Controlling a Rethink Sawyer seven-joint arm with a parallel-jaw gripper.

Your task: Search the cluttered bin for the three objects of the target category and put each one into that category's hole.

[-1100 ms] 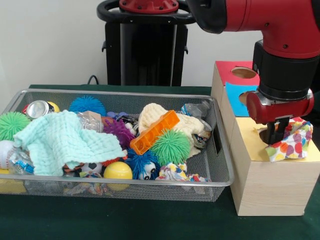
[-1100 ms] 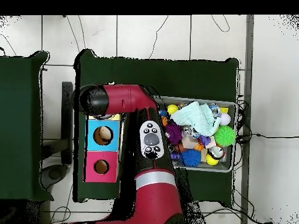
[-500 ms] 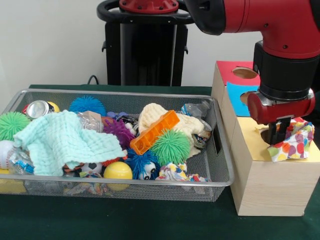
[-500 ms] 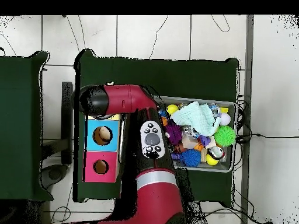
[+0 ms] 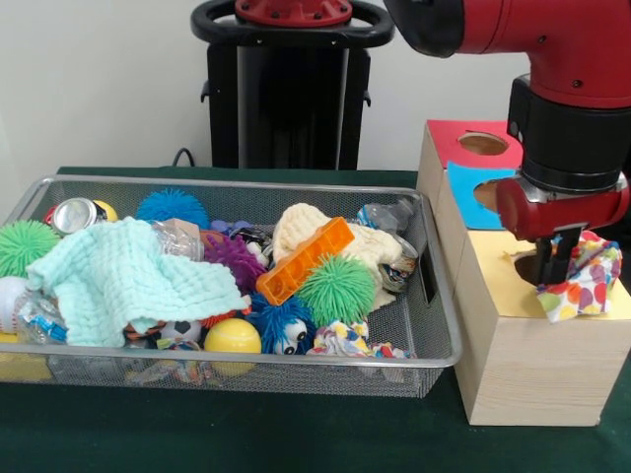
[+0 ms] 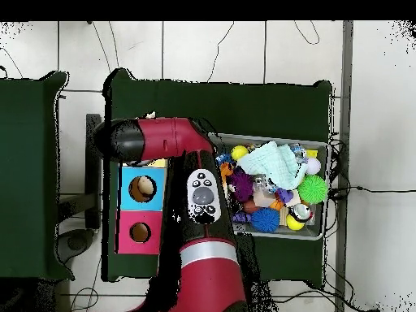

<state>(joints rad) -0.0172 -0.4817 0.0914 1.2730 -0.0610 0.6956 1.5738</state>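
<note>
A: Polka-dot cloth (image 5: 581,283) draped on yellow panel (image 5: 503,281) of wooden box (image 5: 518,365), just beside yellow hole. Not down the hole yet, by the look of it.

B: End effector (image 5: 552,264)?

A: Hovering right over the hole, tips touching cloth edge. Pinching or released: cannot tell, tips dark against the hole.

B: Why bunched beside the hole?

A: Soft fabric, not gone in yet. Probably needs a push inward.

B: Other holes?

A: Blue panel (image 5: 466,187) and red panel (image 5: 463,144) farther back on wooden box, both open, nothing on them.

B: Bin?

A: Wire bin (image 5: 434,325) just beside wooden box, packed. Mint cloth (image 5: 123,281) and cream cloth (image 5: 315,229) lying on top; plausibly same category. Orange block (image 5: 306,259) resting across cream cloth.
</note>
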